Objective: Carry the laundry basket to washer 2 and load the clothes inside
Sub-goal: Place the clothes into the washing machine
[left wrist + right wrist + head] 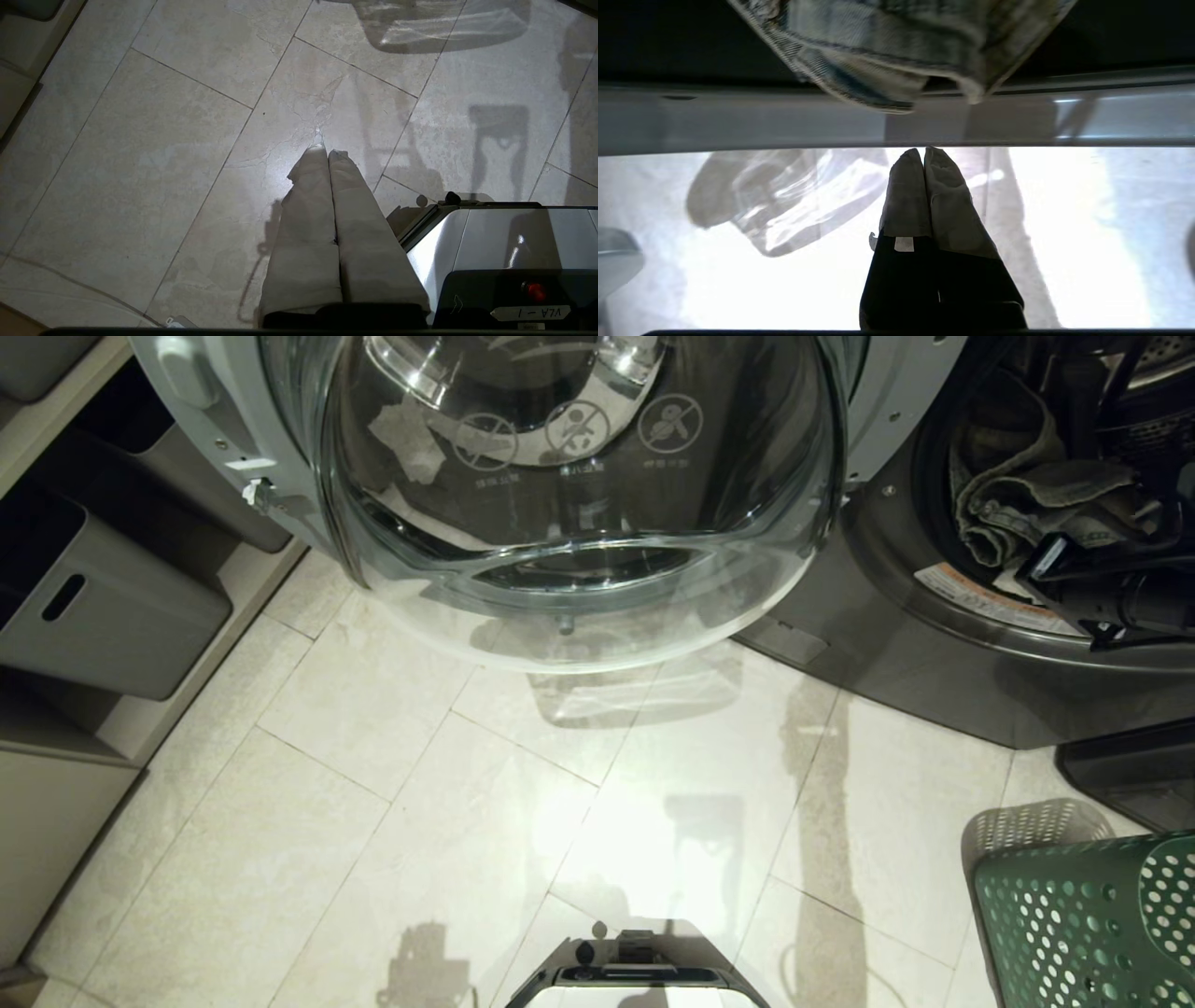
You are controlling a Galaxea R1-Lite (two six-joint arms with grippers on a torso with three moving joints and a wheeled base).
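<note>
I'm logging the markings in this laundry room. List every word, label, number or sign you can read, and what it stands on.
Three round prohibition signs on the washer door glass; the captions beneath are too small to read.
Warning label on the washer's opening rim: text too blurred to read.
"VLA - 1", seen upside down, on a tag on the robot base.
Nothing else is readable.

- The washer is a dark grey front-loader at the right of the head view, its round door swung wide open to the left, the clear glass bowl facing the camera.
- Crumpled clothes, greyish denim and cloth, lie in the drum mouth; one fold hangs over the lower rim.
- The green perforated laundry basket stands on the tiled floor near the washer's front.
</note>
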